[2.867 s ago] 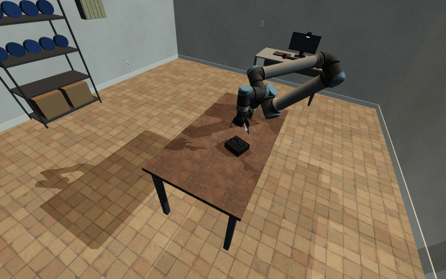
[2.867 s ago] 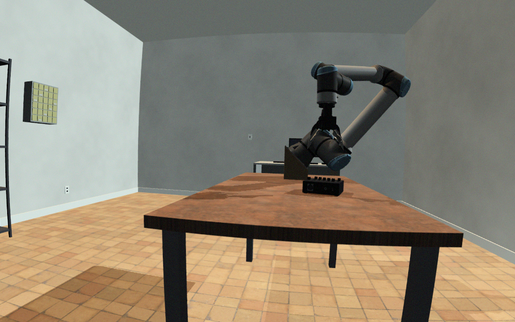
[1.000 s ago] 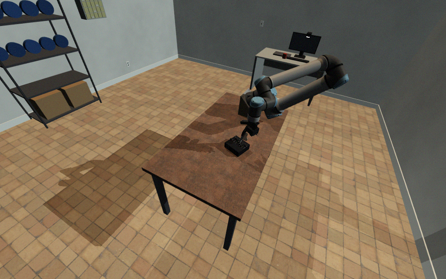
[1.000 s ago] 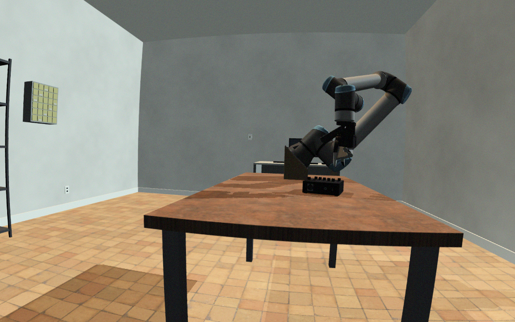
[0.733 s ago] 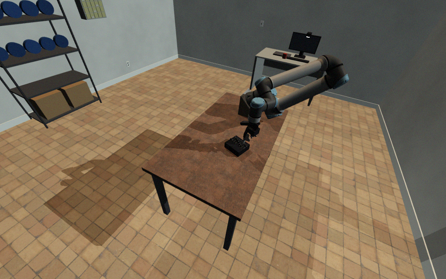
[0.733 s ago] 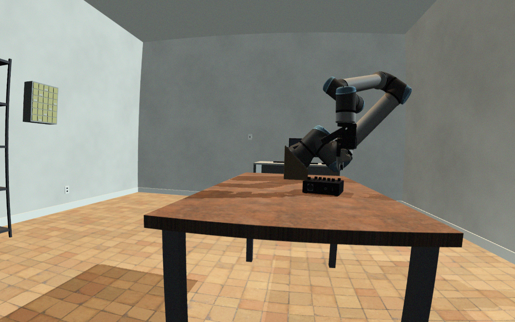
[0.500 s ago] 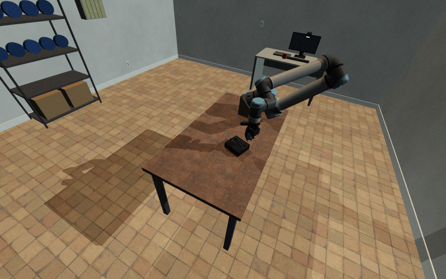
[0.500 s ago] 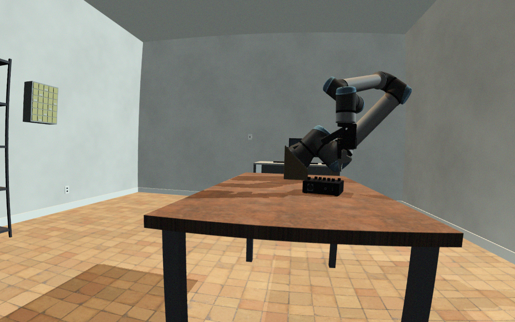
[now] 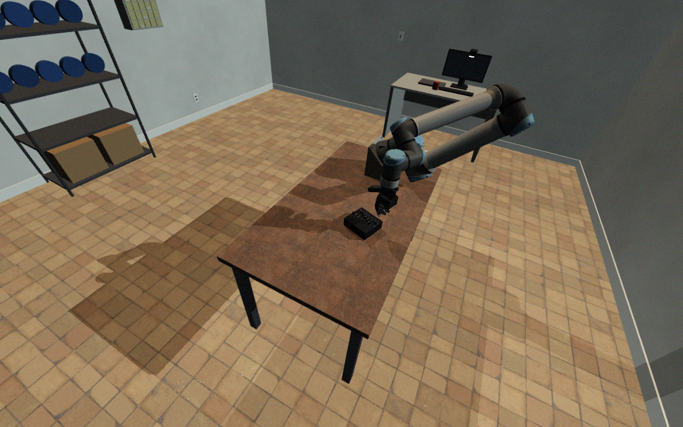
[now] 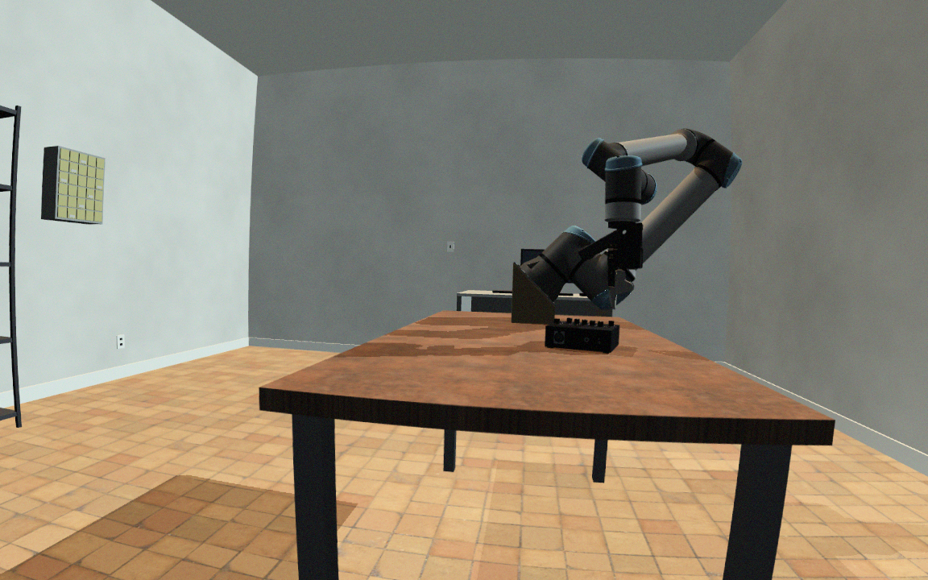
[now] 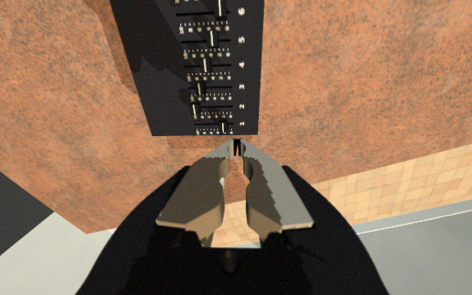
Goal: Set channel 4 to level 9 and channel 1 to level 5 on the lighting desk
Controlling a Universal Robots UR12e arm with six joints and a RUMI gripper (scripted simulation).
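The black lighting desk (image 9: 363,228) (image 10: 580,338) (image 11: 165,115) lies flat on the brown table (image 9: 301,265) (image 10: 453,379) (image 11: 342,94). In the wrist view, channels 1 to 6 are readable. The channel 1 fader (image 11: 224,126) stands low, near 2. The channel 4 fader (image 11: 206,65) stands near the middle of its scale, around 5. My gripper (image 9: 381,213) (image 10: 612,306) (image 11: 238,139) is shut with nothing between its fingertips. The tips are above the table, just beyond the channel 1 end of the desk, clear of the faders.
The neighbouring faders of channel 2 (image 11: 195,110), channel 3 (image 11: 200,88) and channel 5 (image 11: 213,38) stand close beside the two task faders. The channel 6 fader (image 11: 220,9) is at the top of the wrist view. The arm's mount (image 10: 531,296) stands behind the desk.
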